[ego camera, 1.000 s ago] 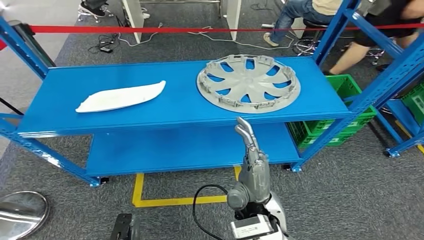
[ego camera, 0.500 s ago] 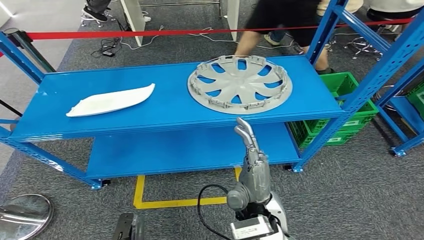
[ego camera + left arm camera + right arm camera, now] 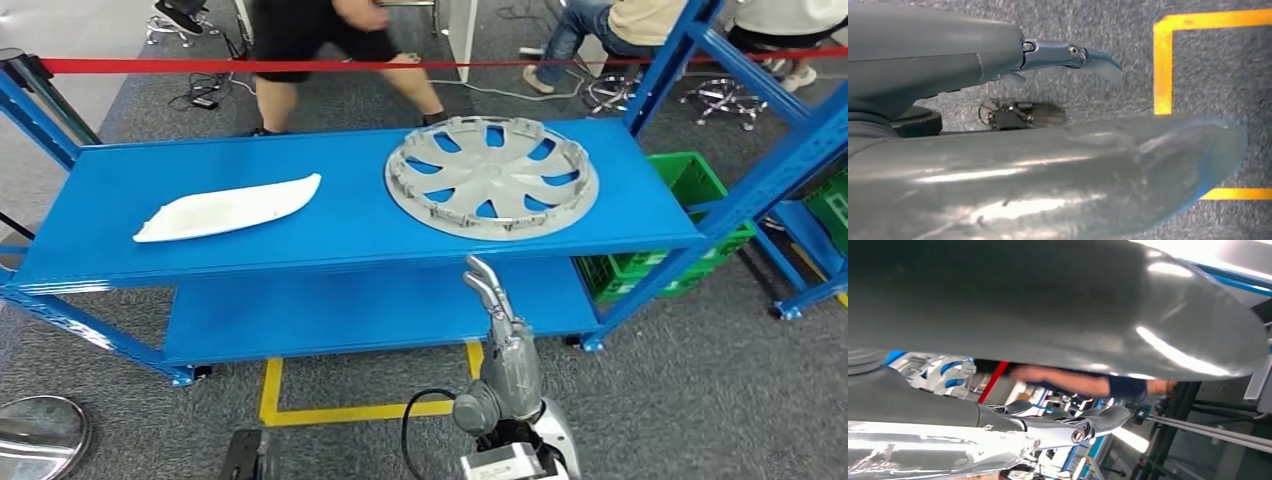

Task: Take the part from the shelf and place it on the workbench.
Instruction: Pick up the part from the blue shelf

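Right hand [image 3: 497, 325] is raised below the shelf [image 3: 330, 225] edge, fingers extended together and holding nothing, while the hubcap [image 3: 491, 177] lies flat on the top level, likely light, stiff plastic, slick-faced, best gripped at its near rim.

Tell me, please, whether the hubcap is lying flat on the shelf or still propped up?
Lying flat. The hubcap rests with its whole rim on the top shelf, untouched by the right hand.
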Controlling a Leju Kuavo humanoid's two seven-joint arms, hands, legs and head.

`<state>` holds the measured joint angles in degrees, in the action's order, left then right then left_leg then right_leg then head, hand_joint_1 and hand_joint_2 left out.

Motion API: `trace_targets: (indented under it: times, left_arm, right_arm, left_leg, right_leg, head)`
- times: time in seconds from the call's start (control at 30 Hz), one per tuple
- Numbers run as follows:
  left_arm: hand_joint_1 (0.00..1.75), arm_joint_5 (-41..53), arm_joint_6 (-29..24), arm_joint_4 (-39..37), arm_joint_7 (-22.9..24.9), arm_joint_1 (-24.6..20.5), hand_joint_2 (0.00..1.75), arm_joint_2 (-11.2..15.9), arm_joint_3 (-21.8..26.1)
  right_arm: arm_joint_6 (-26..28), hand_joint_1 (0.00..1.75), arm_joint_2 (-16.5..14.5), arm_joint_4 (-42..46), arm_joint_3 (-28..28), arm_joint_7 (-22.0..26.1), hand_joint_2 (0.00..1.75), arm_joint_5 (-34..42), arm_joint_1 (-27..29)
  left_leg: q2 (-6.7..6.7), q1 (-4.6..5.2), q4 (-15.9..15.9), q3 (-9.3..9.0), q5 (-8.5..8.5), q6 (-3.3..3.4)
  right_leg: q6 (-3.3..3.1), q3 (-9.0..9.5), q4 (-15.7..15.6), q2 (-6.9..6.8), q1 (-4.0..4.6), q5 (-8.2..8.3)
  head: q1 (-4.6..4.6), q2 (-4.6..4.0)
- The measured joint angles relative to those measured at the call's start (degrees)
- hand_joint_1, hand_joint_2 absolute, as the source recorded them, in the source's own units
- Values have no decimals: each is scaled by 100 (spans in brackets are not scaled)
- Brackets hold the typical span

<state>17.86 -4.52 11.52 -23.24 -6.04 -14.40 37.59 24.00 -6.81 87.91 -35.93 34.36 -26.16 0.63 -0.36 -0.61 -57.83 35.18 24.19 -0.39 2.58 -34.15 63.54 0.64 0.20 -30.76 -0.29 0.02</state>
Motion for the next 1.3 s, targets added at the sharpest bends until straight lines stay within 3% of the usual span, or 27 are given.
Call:
trace_targets:
  times: [0.07,0.1,0.13,0.17,0.23,0.3,0.4,0.47,0.5,0.6,0.63,0.67,0.7,0.77,0.83,0.97,1.03,1.1,1.13,1.17,1.2,1.27,1.3]
  left_arm:
    - [0,16,-49,0,21,-4,0,1,0]
    - [0,28,-81,0,33,-4,0,2,0]
    - [0,44,-113,0,45,-2,0,2,0]
    - [0,62,-142,0,52,-1,0,1,0]
    - [0,91,-179,0,54,-1,0,-2,0]
    - [0,99,-196,0,54,-7,0,-1,0]
    - [0,101,-202,0,59,-16,0,-2,0]
    - [0,101,-205,0,62,-24,0,-9,0]
    - [0,102,-209,0,62,-27,0,-11,0]
    - [0,102,-215,0,75,-21,0,-13,0]
    - [0,99,-181,0,69,-18,0,-13,1]
    - [0,94,-117,0,51,-18,0,-12,3]
    - [0,88,-31,1,22,-19,0,-11,5]
    - [0,67,144,2,-38,-25,0,-10,11]
    - [0,38,257,2,-62,-34,0,-15,16]
    - [0,25,115,2,-17,-17,0,-22,29]
    - [0,40,-104,2,36,-18,0,-27,33]
    - [0,49,-192,2,59,-16,0,-26,38]
    - [0,49,-205,2,61,-12,0,-26,42]
    - [0,51,-211,2,62,-10,0,-26,45]
    - [0,55,-215,2,62,-8,0,-27,49]
    - [0,63,-218,2,62,-7,0,-27,54]
    - [0,69,-221,2,62,-10,0,-27,56]
  right_arm:
    - [2,0,18,-1,0,1,0,-3,21]
    - [3,0,28,-1,0,0,0,-3,36]
    - [4,0,37,-2,0,0,0,-3,49]
    - [6,0,43,-2,-1,-1,0,-3,57]
    - [8,0,48,-2,-2,-1,0,-3,62]
    - [10,0,50,-2,-7,-1,0,-3,64]
    - [17,0,52,-2,-13,-1,0,-4,70]
    - [19,0,52,-2,-16,-1,0,-5,70]
    - [21,0,52,-2,-17,-1,0,-5,69]
    - [33,0,52,-3,-20,-3,0,-5,71]
    - [35,0,52,-3,-20,-4,0,-5,71]
    - [37,0,52,-4,-20,-5,0,-5,71]
    - [39,0,52,-3,-20,-8,0,-5,70]
    - [45,0,52,-3,-20,-11,0,-5,69]
    - [46,0,53,-2,-20,-20,0,-6,67]
    - [44,0,57,-2,-20,-36,0,-7,65]
    - [43,0,61,-2,-20,-37,0,-10,62]
    - [43,0,64,-3,-20,-38,0,-10,64]
    - [43,0,64,-3,-20,-38,0,-9,66]
    - [43,0,65,-3,-20,-38,0,-9,66]
    - [43,0,65,-3,-20,-38,0,-9,66]
    - [43,0,67,-3,-20,-38,0,-9,67]
    - [43,0,69,-4,-20,-39,0,-9,68]
  left_leg:
    - [2,8,0,-29,34,42]
    - [2,12,-1,-42,48,51]
    - [-1,13,-1,-60,64,53]
    - [-6,12,-1,-88,82,46]
    - [-17,8,-1,-164,130,10]
    - [-25,25,-11,-205,166,-44]
    - [-25,29,16,-210,159,-130]
    - [-19,18,-93,-162,259,-186]
    - [-16,17,-302,-66,391,-209]
    - [-13,17,-1377,466,861,-235]
    - [-13,17,-1572,579,878,-234]
    - [-13,17,-1553,588,783,-228]
    - [-12,17,-1321,486,601,-216]
    - [-1,22,-534,82,273,-185]
    - [6,31,-14,-201,231,-140]
    - [4,25,116,-370,200,-10]
    - [4,18,135,-458,231,41]
    - [4,28,137,-508,295,74]
    - [1,34,137,-543,332,79]
    - [-6,39,137,-592,374,81]
    - [-14,42,137,-655,421,78]
    - [-27,47,139,-796,530,53]
    - [-30,50,140,-839,576,31]
  right_leg:
    - [31,-418,792,-9,-7,-314]
    - [40,-612,1105,-9,-11,-392]
    - [45,-719,1224,-9,-14,-358]
    - [44,-701,1098,-10,-20,-204]
    - [44,-389,350,-16,-37,252]
    - [17,-106,-251,-8,-41,491]
    - [-84,-61,-368,18,-19,507]
    - [-163,-43,-399,13,-27,520]
    - [-197,-32,-415,6,-37,526]
    - [-238,-28,-419,-2,-35,519]
    - [-242,-26,-419,2,-35,510]
    - [-243,-21,-420,10,-35,492]
    - [-241,-8,-421,20,-37,469]
    - [-213,28,-414,38,-28,401]
    - [-148,62,-440,42,-6,327]
    - [-3,174,-390,19,-4,348]
    - [45,-95,115,-6,-12,153]
    - [68,-570,864,-12,-16,-132]
    - [66,-749,1078,-12,-16,-207]
    - [53,-828,1074,-12,-16,-155]
    - [36,-800,857,-12,-16,26]
    - [-9,-565,95,-13,-9,578]
    - [-33,-472,-198,-15,4,732]
  head:
    - [21,0]
    - [20,0]
    - [22,1]
    - [21,1]
    - [23,1]
    - [22,1]
    - [-9,1]
    - [-23,1]
    - [-34,1]
    - [-49,1]
    - [-50,1]
    - [-51,0]
    - [-51,0]
    - [-54,0]
    - [-49,0]
    - [-25,1]
    - [1,1]
    - [17,1]
    - [16,1]
    - [18,1]
    - [19,1]
    - [19,-1]
    - [14,-1]
